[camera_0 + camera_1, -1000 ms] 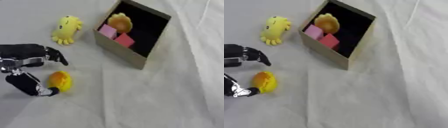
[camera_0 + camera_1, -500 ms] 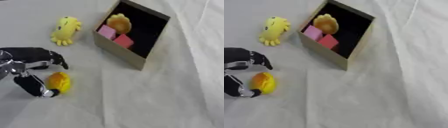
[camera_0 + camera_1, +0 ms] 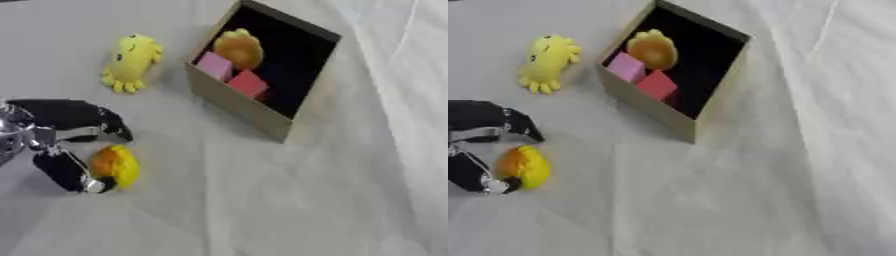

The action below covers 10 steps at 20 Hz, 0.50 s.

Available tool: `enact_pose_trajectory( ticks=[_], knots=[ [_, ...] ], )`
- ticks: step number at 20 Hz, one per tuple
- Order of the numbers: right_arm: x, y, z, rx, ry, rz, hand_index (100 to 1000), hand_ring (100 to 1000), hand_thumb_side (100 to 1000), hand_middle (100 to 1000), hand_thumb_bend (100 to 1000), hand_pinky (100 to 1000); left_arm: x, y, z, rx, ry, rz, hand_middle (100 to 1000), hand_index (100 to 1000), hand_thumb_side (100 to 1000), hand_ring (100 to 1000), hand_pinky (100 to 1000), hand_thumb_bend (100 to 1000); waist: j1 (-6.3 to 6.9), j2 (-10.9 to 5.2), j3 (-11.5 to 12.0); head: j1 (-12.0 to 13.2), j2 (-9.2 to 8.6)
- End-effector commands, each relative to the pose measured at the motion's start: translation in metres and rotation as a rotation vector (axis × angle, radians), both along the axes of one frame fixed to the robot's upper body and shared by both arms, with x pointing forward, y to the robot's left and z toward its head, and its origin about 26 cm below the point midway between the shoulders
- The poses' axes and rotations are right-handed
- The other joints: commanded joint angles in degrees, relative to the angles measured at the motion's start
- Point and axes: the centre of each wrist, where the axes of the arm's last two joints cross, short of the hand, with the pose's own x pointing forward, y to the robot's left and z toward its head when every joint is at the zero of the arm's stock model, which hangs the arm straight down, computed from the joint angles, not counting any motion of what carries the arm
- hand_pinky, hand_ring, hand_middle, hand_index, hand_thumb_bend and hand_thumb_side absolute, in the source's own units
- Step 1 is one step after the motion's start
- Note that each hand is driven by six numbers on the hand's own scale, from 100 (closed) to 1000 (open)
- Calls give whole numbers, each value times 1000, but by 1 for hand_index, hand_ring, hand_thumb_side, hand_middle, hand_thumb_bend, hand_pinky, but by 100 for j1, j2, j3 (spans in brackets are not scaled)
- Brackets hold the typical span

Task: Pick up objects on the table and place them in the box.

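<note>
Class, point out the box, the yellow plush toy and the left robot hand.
box [image 3: 234, 106]: left eye view, on its near outer wall.
yellow plush toy [image 3: 131, 60]: left eye view, on its body.
left robot hand [image 3: 66, 114]: left eye view, on its fingers.

My left hand [image 3: 61, 145] shows black finger casings, a silver metal joint section, and a black-tipped thumb.
</note>
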Motion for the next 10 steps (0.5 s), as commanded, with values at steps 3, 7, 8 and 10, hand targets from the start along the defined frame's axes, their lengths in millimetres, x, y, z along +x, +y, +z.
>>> enact_pose_trajectory(
  ticks=[3,7,8,10],
  knots=[
    [-4,-1,9,-9,-31,7,822,828,683,846,100,800,2,6,5,59,-24,11,713,729,326,767,829,335,-48,-102,4,34,-64],
    [-4,-2,8,-5,-32,-1,822,828,683,846,100,800,-12,0,15,34,-74,-51,660,664,340,728,805,250,-58,-103,11,17,-52],
    [-4,-2,8,-4,-32,-3,822,828,683,846,100,800,-20,-3,21,15,-92,-77,653,656,340,722,800,234,-58,-103,13,8,-50],
    [-4,-2,7,-1,-32,-6,822,828,683,846,100,800,-30,-5,33,-28,-120,-116,647,648,339,716,794,208,-56,-109,19,-8,-49]
  ],
)
